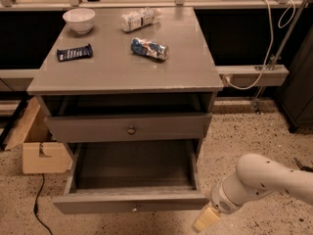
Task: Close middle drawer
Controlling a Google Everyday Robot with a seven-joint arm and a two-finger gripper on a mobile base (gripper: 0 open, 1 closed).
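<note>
The middle drawer (132, 202) of the grey cabinet stands pulled far out, its deep tray empty and its low front carrying a small pale knob (134, 209). Above it sits the top drawer (146, 126) with a dark knob, partly pulled out. My gripper (204, 220), with pale yellow tips on a white arm (264, 180), hangs low just right of the open drawer's front right corner, close to it. I cannot tell if it touches the front. The lowest drawer is hidden under the open one.
On the cabinet top (117, 72) lie a white bowl (78, 19), a dark blue packet (74, 52), a blue and silver can and a pale bottle (139, 18). A cardboard box (39, 151) stands on the floor at left, with a black cable (36, 209) nearby.
</note>
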